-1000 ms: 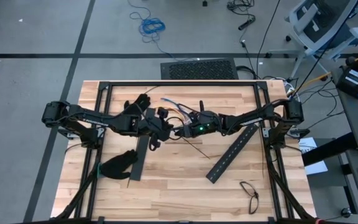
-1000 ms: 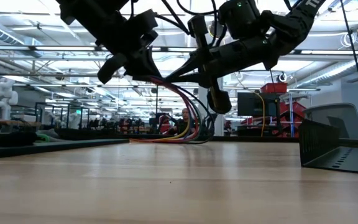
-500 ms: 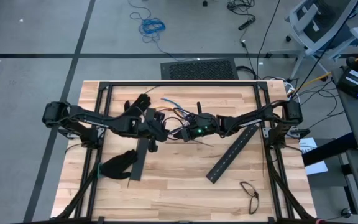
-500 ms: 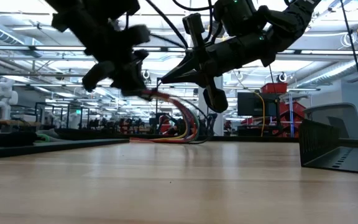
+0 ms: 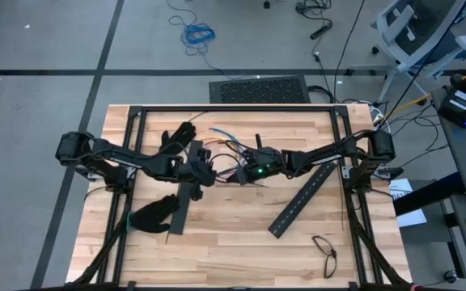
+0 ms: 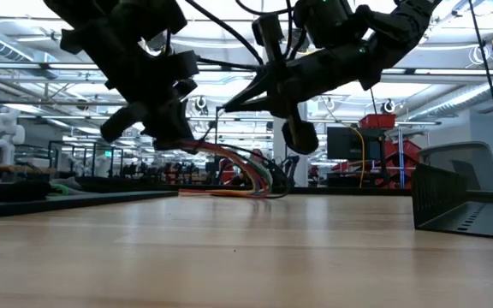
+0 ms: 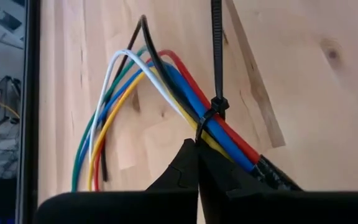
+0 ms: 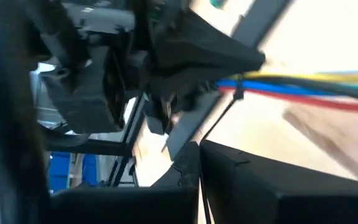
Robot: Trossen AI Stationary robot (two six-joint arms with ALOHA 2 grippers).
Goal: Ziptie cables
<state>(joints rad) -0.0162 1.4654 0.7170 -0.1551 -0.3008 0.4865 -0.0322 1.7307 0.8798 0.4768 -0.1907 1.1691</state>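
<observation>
The cables (image 7: 166, 81), a bundle of red, blue, yellow, white, green and black wires, fan out over the wooden table (image 5: 233, 234). Their far ends rest on it (image 6: 259, 190). A thin dark ziptie (image 7: 216, 56) is looped round the bundle, its head (image 7: 218, 102) just ahead of my left gripper (image 7: 196, 149), which is shut on the cables at mid-table (image 5: 209, 172). My right gripper (image 8: 197, 149) faces it from the right (image 5: 237, 171) and is shut on the ziptie. My left gripper pinches the bundle (image 7: 232, 143) between its two fingers just behind the ziptie loop, slanting down from the table's left. The held end is lifted; the wires sag from it down to the table. My right gripper pinches the ziptie's free tail (image 8: 211, 127) at its fingertips, coming nearly level from the table's right. The tail runs straight from the fingertips down to the loop on the bundle (image 8: 236, 93).
A long black bar (image 5: 186, 194) lies under the left arm, a slotted one at the right. Black gloves lie at the far left (image 5: 176, 133) and near left (image 5: 156, 212). Glasses (image 5: 326, 252) lie near the front right.
My left gripper has sunk toward the table and drawn toward its left edge, rolling as it went. The held end of the cables has come down with it, so the wires now arch lower. The right gripper has stayed nearly still.
</observation>
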